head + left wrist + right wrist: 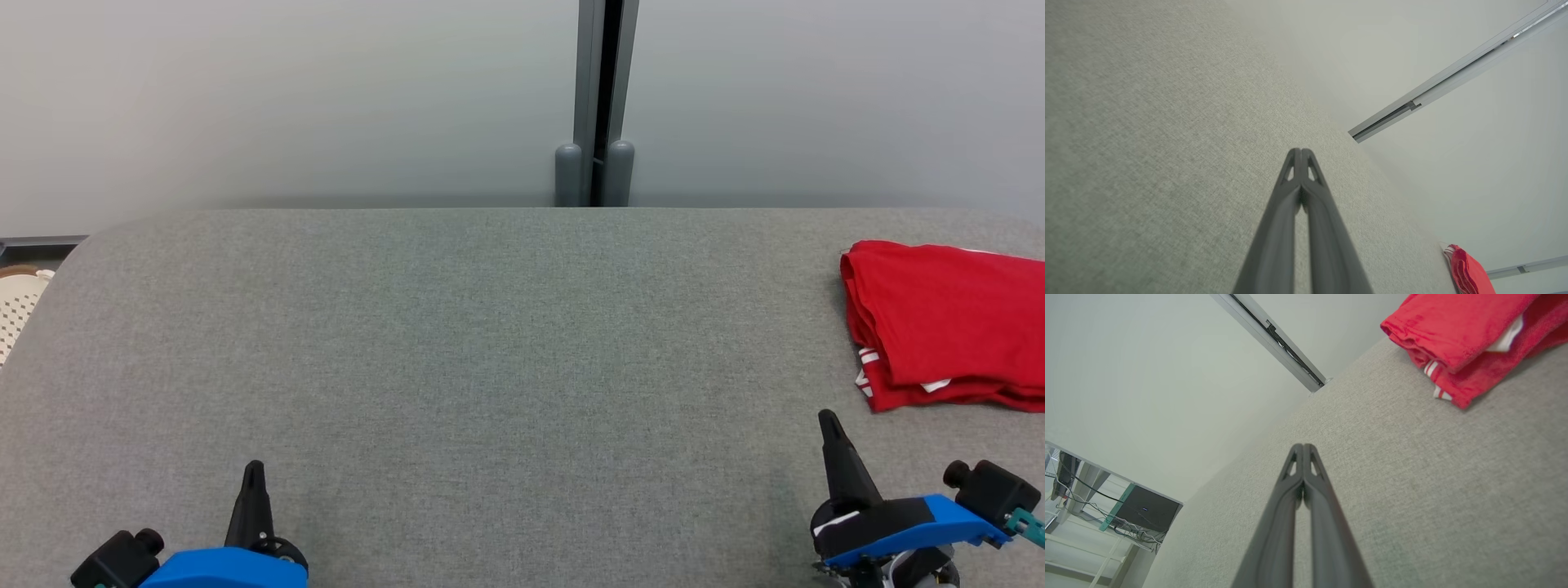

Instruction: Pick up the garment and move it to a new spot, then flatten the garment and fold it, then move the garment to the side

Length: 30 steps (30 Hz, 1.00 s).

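The red garment (947, 322) with white stripes lies folded at the right edge of the grey fabric table (490, 343), partly cut off by the head view's border. It appears again at the top right of the right wrist view as the garment (1457, 326), and small at the bottom right of the left wrist view as the garment (1468, 271). My right gripper (829, 418) stands shut just in front of the garment, apart from it, holding nothing. At the lower left, far from the garment, my left gripper (254, 467) is shut and empty. Both fingertip pairs, left gripper (1301, 152) and right gripper (1303, 447), are pressed together.
A pale wall with a grey vertical post (600, 106) runs behind the table. A perforated cream basket (20, 306) sits off the table's far left corner. A desk with cables and a dark box (1145, 508) shows beyond the table in the right wrist view.
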### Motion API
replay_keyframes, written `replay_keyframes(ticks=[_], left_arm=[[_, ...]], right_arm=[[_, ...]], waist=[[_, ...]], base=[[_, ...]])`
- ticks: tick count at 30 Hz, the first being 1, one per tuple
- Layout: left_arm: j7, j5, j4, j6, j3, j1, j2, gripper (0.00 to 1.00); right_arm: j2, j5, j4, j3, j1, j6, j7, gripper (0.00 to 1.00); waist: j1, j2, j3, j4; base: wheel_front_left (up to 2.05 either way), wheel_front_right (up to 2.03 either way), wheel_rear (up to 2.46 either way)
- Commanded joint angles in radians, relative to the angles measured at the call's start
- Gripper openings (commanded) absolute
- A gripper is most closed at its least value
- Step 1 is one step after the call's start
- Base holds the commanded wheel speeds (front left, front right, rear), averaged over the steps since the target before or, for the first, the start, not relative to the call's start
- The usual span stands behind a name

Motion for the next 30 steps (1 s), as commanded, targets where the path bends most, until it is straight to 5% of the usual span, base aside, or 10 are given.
replay_keyframes(ticks=[1,30], left_arm=[[0.006,-0.022,-0.017,-0.008,0.008,-0.032,0.003,0.00],[0.094,-0.318,-0.041,-0.030,0.060,-0.073,-0.006,0.00]], right_arm=[[-0.002,0.027,-0.020,-0.007,-0.012,0.000,0.008,0.00],[-0.003,0.365,-0.064,-0.047,-0.014,0.000,0.095,0.00]], waist=[[-0.0001,-0.0001,0.000,0.000],[-0.0001,-0.0001,-0.007,0.003]], base=[[0.00,0.00,0.00],[0.00,0.00,0.00]])
